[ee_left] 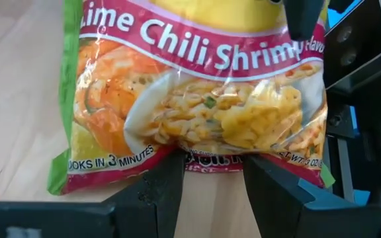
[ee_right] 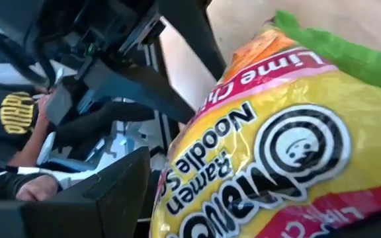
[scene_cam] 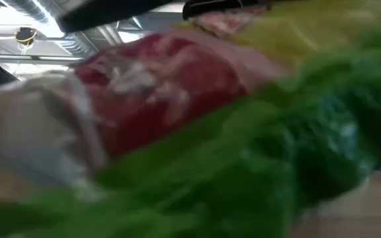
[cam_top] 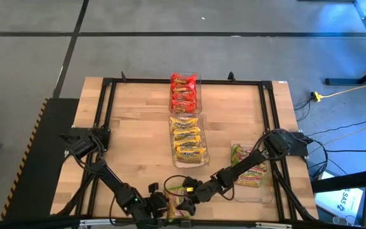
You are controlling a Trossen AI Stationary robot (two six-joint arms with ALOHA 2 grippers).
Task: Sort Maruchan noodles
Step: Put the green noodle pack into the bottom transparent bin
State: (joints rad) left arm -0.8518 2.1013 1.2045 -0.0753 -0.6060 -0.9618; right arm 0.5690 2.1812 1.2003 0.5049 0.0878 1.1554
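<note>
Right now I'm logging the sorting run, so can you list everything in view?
Red noodle packets: a stack, count unclear, red, in the clear bin at the far middle of the table.
Yellow noodle packets: a stack, count unclear, yellow, in the clear bin at the table's centre.
Green and pink noodle packets: a few, in the clear bin on the right.
Lime chili shrimp packet: one, green, pink and yellow, at the near edge between both grippers.
Table: one, light wood, dark frame.
Person: one, dark top, beyond the table's near edge.
Left gripper: near edge, shut on the packet's end.
Right gripper: near edge, at the same packet.
</note>
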